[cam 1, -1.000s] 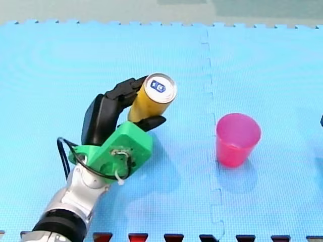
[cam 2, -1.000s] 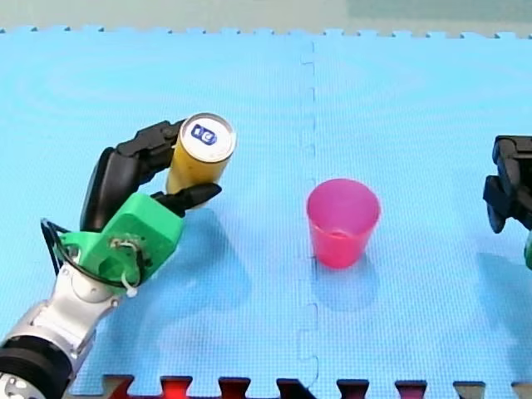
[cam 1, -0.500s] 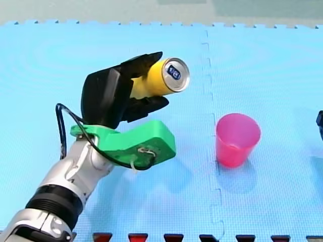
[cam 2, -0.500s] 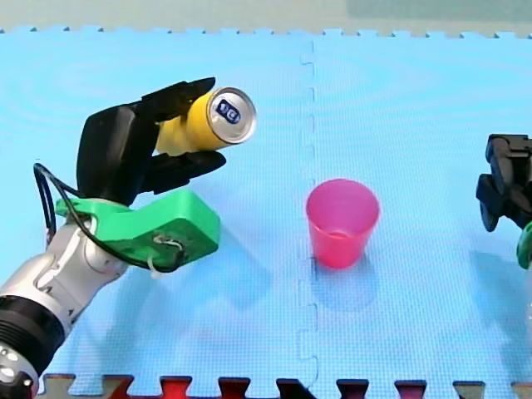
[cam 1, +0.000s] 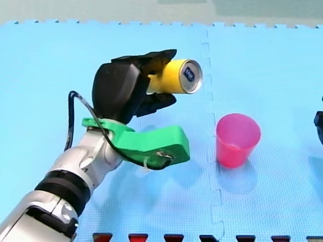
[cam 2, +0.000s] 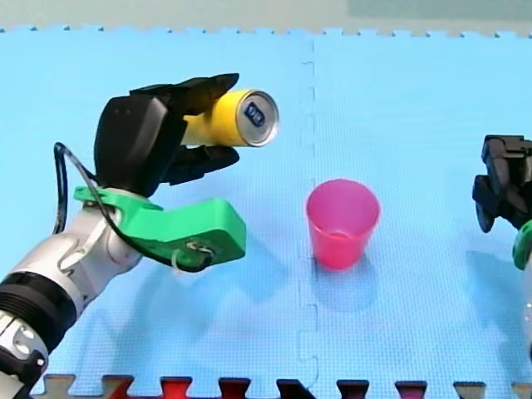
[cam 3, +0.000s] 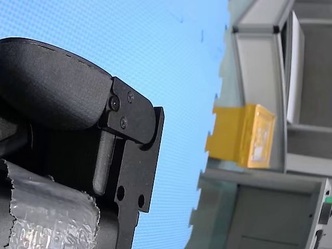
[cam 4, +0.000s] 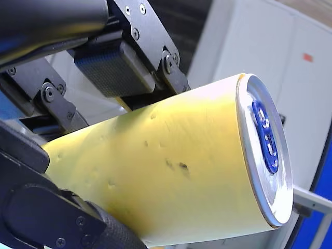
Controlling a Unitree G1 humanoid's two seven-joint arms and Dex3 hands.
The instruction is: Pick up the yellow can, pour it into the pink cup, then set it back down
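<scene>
My left hand (cam 1: 169, 75) is shut on the yellow can (cam 1: 179, 76) and holds it in the air above the mat. The can lies almost on its side, its silver top with the blue tab (cam 2: 257, 117) facing right. It is up and to the left of the pink cup (cam 1: 237, 139), not over it. The cup stands upright on the mat, just right of the seam. The second wrist view shows the can (cam 4: 171, 171) close up between the left hand's black fingers (cam 4: 119, 65). My right hand (cam 2: 501, 189) is at the far right edge, above the mat.
Blue foam mat (cam 1: 262, 65) with a jigsaw seam (cam 1: 208, 55) running front to back left of the cup. Its front edge (cam 2: 249, 386) is near me. In the first wrist view a yellow box (cam 3: 244, 136) and grey frames lie beyond the mat's edge.
My left hand has risen and moved right toward the cup. It has tipped the can from nearly upright to almost on its side. The cup has not moved.
</scene>
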